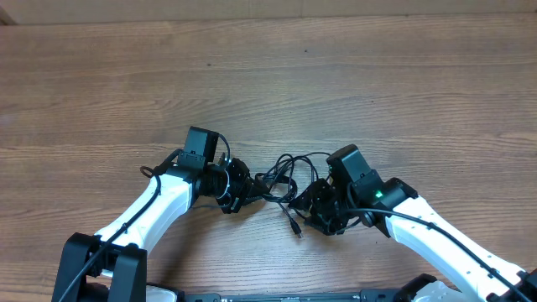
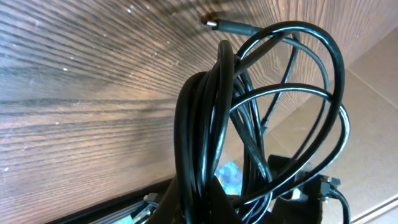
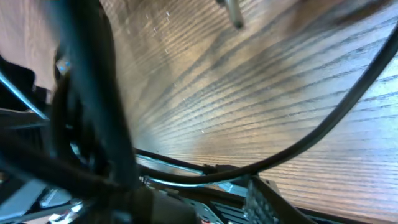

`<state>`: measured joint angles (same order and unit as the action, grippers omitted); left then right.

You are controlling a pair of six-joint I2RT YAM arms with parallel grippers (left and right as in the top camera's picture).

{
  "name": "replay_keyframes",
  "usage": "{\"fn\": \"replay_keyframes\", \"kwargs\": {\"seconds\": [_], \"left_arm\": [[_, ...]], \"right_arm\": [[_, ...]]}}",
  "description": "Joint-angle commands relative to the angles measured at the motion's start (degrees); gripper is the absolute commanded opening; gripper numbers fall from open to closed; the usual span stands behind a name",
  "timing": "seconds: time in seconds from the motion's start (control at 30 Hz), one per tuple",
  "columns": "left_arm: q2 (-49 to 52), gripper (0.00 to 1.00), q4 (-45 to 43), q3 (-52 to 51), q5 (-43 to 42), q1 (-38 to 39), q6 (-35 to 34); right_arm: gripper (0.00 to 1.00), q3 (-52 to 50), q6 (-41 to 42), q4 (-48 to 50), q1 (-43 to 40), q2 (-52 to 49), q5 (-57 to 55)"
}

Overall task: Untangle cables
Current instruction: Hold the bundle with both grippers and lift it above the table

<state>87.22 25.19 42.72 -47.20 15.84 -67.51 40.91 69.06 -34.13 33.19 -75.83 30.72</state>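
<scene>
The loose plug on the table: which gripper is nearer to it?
Right. The right gripper sits just beside the plug; the left gripper is farther off, across the cables.

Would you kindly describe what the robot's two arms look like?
Both the left arm and right arm have white, rounded shells with black joints and black ends. A black wire runs along each. A black boxy camera sits at each wrist, and a green light glows on the right arm.

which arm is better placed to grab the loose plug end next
Right, likely: the loose plug end lies beside the right gripper, while the left gripper is shut on the cable bundle.
</scene>
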Motion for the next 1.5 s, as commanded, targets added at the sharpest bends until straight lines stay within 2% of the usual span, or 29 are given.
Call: {"fn": "replay_keyframes", "kwargs": {"seconds": [0.0, 0.07, 0.33, 0.63, 1.03, 1.33, 1.43, 1.47], "left_arm": [[-0.35, 0.04, -0.22, -0.24, -2.78, -0.09, 0.61], [-0.35, 0.04, -0.31, -0.24, -2.78, -0.09, 0.61], [-0.35, 0.04, -0.15, -0.24, -5.03, -0.09, -0.28], [-0.33, 0.04, -0.15, -0.24, -6.23, -0.07, -0.68], [-0.33, 0.04, 0.33, -0.24, -7.15, -0.04, -0.68], [-0.35, 0.05, 0.24, -0.24, -16.26, -0.07, -0.68], [-0.35, 0.04, 0.24, -0.24, -18.71, -0.07, -0.68], [-0.35, 0.04, 0.24, -0.24, -19.32, -0.07, -0.68]], "right_arm": [[0.55, -0.42, -0.04, 0.87, 1.70, -0.17, 1.18], [0.58, -0.42, 0.00, 1.03, 2.23, -0.17, 1.18], [0.56, -0.42, 4.50, 5.03, 2.54, -0.17, 1.36], [0.44, -0.42, 4.72, 6.97, 2.54, -0.17, -5.22], [0.47, -0.42, 4.68, 11.85, 2.47, -0.17, -12.79], [0.45, -0.42, 4.72, 13.49, 2.43, -0.28, -19.82], [0.39, -0.42, 4.70, 13.35, 2.43, -1.05, -20.70], [0.33, -0.42, 4.70, 13.22, 2.43, -1.44, -21.07]]}}
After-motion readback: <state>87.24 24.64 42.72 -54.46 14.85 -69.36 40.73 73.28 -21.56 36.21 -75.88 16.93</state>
